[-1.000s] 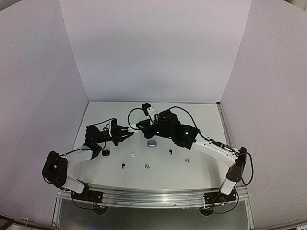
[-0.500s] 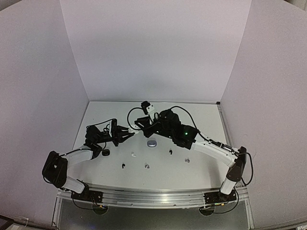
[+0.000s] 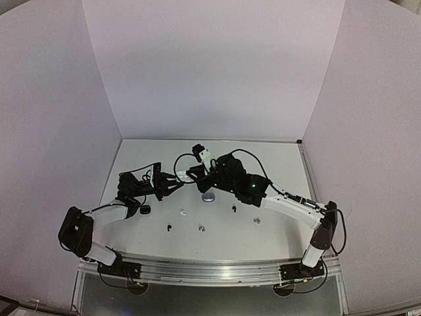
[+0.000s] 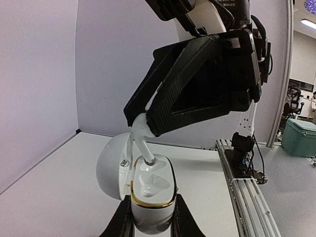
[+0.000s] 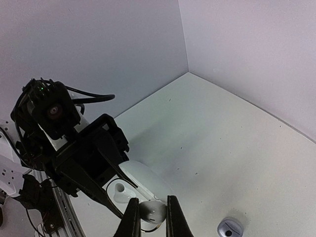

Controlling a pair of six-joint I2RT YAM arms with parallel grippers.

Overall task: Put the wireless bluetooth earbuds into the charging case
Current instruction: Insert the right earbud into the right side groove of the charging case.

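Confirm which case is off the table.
The white case, clamped in the left gripper with its lid open. The grey case and the black case both lie on the table.

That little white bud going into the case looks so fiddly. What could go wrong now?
The white stemmed earbud, pinched by the right gripper, enters the open white gold-rimmed charging case at a slant; it might jam or pop out on release. The left gripper clamps only the case's base, so pushing down could tip or slip it.

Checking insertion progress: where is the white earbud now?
Left wrist view, centre: white earbud pinched in the right gripper, stem tip at the open charging case the left gripper holds.
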